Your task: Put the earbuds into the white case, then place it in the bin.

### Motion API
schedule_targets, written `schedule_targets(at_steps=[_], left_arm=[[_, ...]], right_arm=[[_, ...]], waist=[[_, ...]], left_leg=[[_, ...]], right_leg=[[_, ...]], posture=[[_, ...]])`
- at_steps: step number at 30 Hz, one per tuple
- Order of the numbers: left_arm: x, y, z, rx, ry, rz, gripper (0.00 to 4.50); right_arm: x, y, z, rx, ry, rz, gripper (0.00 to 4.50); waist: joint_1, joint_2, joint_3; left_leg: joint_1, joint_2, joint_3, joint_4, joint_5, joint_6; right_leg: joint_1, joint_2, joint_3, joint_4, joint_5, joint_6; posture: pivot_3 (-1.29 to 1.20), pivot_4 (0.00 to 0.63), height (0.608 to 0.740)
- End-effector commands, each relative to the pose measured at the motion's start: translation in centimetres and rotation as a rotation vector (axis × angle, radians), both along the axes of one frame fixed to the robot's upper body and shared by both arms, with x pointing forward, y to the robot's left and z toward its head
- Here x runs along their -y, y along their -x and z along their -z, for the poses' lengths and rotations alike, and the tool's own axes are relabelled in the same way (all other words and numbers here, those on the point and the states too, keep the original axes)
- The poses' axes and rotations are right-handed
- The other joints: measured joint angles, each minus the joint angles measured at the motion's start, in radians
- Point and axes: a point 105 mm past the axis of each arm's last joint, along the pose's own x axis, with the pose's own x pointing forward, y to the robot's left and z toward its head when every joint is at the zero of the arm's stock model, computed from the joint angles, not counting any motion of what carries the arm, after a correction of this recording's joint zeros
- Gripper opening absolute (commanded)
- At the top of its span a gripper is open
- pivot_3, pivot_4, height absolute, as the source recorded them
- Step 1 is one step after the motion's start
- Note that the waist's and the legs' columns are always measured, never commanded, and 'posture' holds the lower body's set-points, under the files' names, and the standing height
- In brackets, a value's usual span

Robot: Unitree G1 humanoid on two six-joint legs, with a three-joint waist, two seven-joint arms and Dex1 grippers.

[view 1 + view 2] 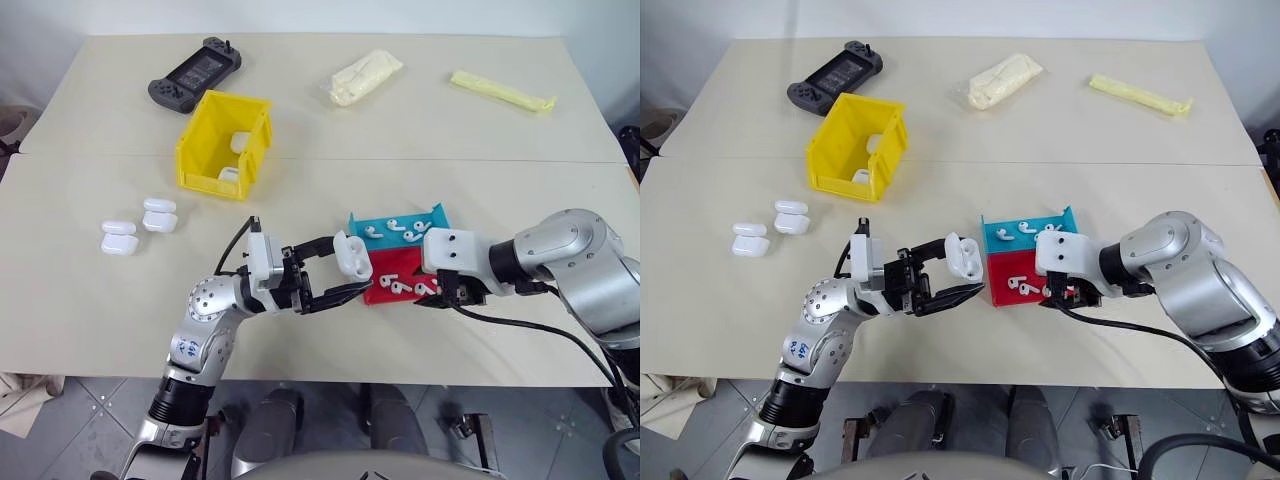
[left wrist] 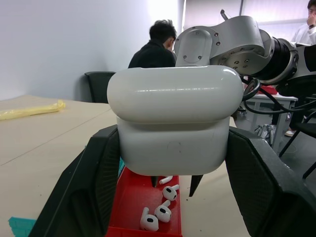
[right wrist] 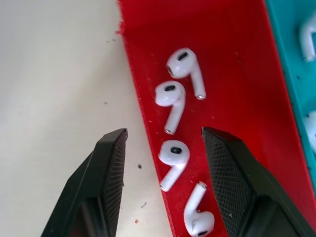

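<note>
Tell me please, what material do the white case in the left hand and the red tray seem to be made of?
The white case looks like hard glossy plastic: its lid carries soft light reflections, with a few faint scuffs on its body. The red tray seems to be matte plastic, perhaps printed: it shows no shine, and its edge looks slightly rough with small crumbs beside it.

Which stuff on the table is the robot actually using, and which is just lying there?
Using: white case held in the left gripper; earbuds in the red tray; right gripper; yellow bin.

Lying about: game controller, two plastic packets, spare cases.
</note>
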Motion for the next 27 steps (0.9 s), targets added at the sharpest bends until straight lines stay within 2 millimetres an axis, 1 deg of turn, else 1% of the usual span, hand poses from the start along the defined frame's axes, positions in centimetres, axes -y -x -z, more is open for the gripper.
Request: schedule_targets(at_steps=[1,13,16,19,27], left_arm=[[0.1,0.7,-1.0,0.046,0.018,0.01,2.78],[0.1,0.8,-1.0,0.047,0.014,0.014,2.78],[0.0,0.8,-1.1,0.047,0.012,0.014,2.78],[0.0,0.8,-1.1,0.047,0.01,0.013,2.78],[-0.1,0.9,-1.1,0.047,0.007,0.012,2.78]], right_arm=[[-0.4,0.3,-0.3,0.01,-0.003,0.009,2.5],[0.3,-0.1,0.5,-0.002,0.007,0.078,2.5],[0.3,0.0,0.7,-0.008,0.008,0.08,1.91],[0.2,0.0,0.8,-0.011,0.007,0.082,0.93],[0.4,-0.1,1.1,-0.004,0.02,0.079,0.93]], waist=[[0.0,0.0,0.0],[0.0,0.0,0.0],[0.0,0.0,0.0],[0.0,0.0,0.0],[0.0,0.0,0.0]], left_leg=[[0.0,0.0,0.0,0.0,0.0,0.0],[0.0,0.0,0.0,0.0,0.0,0.0],[0.0,0.0,0.0,0.0,0.0,0.0],[0.0,0.0,0.0,0.0,0.0,0.0],[0.0,0.0,0.0,0.0,0.0,0.0]], right_leg=[[0.0,0.0,0.0,0.0,0.0,0.0],[0.0,0.0,0.0,0.0,0.0,0.0],[0.0,0.0,0.0,0.0,0.0,0.0],[0.0,0.0,0.0,0.0,0.0,0.0],[0.0,0.0,0.0,0.0,0.0,0.0]], posture=[[0.0,0.15,0.74],[0.0,0.15,0.74],[0.0,0.15,0.74],[0.0,0.15,0.74],[0.0,0.15,0.74]])
